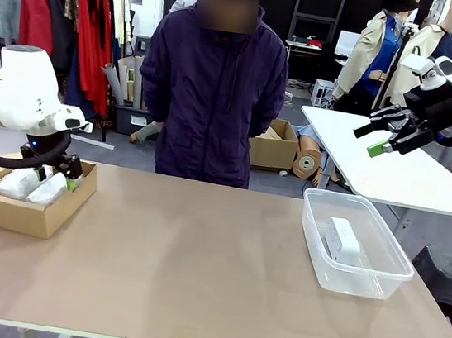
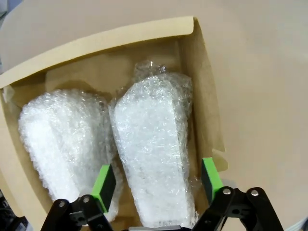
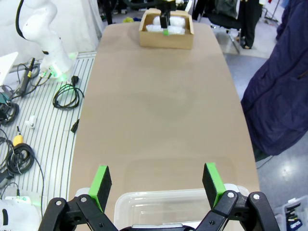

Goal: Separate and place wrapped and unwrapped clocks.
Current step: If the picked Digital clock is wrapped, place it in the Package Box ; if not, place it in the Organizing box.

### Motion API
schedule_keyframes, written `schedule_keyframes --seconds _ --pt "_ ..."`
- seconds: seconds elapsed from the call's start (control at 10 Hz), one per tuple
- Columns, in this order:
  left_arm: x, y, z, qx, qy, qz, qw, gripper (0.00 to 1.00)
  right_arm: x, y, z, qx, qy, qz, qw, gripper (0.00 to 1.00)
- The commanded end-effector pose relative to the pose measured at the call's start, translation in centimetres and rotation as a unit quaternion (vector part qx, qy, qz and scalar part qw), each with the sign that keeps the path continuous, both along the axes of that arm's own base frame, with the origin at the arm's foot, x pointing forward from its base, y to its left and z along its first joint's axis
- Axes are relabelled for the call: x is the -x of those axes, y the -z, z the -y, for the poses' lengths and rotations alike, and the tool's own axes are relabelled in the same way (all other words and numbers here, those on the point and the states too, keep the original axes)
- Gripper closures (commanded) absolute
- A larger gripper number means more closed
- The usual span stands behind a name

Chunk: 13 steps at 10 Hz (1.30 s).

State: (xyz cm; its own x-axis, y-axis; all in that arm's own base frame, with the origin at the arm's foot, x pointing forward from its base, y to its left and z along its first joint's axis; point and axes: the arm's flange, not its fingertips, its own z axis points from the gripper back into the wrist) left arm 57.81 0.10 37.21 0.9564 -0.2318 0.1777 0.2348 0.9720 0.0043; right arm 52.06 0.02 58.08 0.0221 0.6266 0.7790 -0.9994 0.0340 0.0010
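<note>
Cardboard box (image 2: pixel 202 72) holds two wrapped clocks (image 2: pixel 154 144); tub (image 1: pixel 366 279) holds bare clock (image 1: pixel 343 239); both tools wide, empty.

No text, label, brand, number or sign can be read anywhere in any of these three views.

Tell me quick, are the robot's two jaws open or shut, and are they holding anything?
Left gripper: jaws open, straddling a wrapped clock in the cardboard box, not gripping it.
Right gripper: jaws open, holding nothing, above the plastic tub.
</note>
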Motion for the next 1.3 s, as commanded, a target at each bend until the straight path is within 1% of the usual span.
schedule_keyframes --seconds 0.0,0.1,0.2,0.4,0.5,0.6,1.1,1.2 --pt "0.2 -2.0 -0.6 0.001 -0.007 0.004 1.000 0.00 0.4 0.2 0.0 0.003 -0.004 0.004 1.000 0.00" --pt "0.3 -3.3 -0.9 0.006 -0.012 0.002 1.000 0.00 0.4 0.2 0.0 0.003 -0.004 0.004 1.000 0.00" --pt "0.3 -4.5 -1.2 0.006 -0.015 -0.008 1.000 0.00 0.4 0.2 0.0 0.003 -0.004 0.004 1.000 0.00" --pt "0.3 -6.0 -1.4 0.002 -0.006 -0.014 1.000 0.00 0.4 0.2 0.0 0.003 -0.004 0.004 1.000 0.00" --pt "0.6 -6.3 -1.2 0.002 0.008 -0.012 1.000 0.00 0.4 0.2 0.0 0.003 -0.004 0.004 1.000 0.00" --pt "0.4 -5.5 -1.1 0.003 -0.008 -0.007 1.000 0.00 0.4 0.2 0.0 0.003 -0.004 0.004 1.000 0.00" --pt "0.4 -5.5 -1.1 0.003 -0.008 -0.007 1.000 0.00 0.4 0.2 0.0 0.003 -0.004 0.004 1.000 0.00" --pt "0.3 -5.4 -1.0 0.003 -0.004 -0.013 1.000 0.00 0.4 0.2 0.0 0.003 -0.004 0.004 1.000 0.00"
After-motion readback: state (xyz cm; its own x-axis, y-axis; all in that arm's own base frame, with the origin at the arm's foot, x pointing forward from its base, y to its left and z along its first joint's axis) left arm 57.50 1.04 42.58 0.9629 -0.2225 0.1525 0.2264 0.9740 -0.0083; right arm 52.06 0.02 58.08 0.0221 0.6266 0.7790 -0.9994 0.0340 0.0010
